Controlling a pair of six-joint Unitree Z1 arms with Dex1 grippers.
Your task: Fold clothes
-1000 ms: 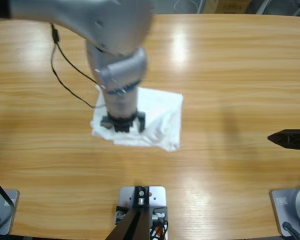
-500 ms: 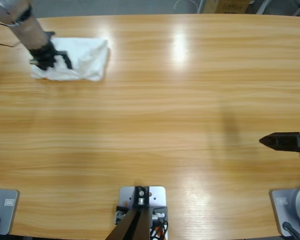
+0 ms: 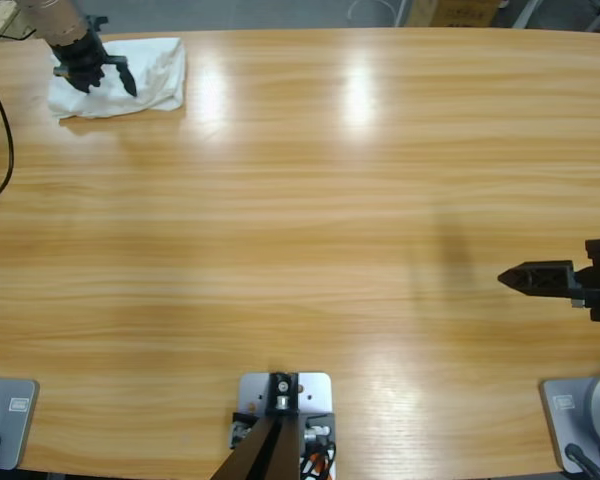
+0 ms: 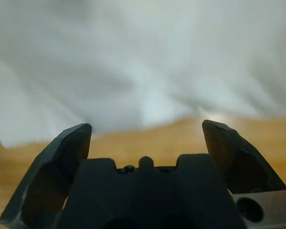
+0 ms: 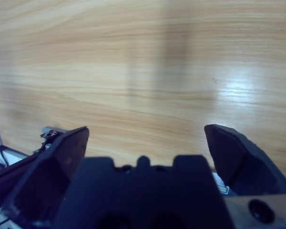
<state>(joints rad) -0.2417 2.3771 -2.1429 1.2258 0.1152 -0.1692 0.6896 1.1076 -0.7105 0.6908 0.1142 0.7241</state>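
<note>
High view: right gripper (image 3: 510,278) low over bare table (image 3: 320,220), jaws spread wide, well apart from the T-shirt (image 3: 150,75). Farther off, left gripper (image 3: 98,80) spread over that bunched T-shirt at the table's far corner.

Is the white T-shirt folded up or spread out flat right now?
Folded. The white T-shirt lies as a small bunched rectangle at the table's far corner, under the left pincer.

no legible text, labels, brand marks or numbers anywhere in the high or wrist views
</note>
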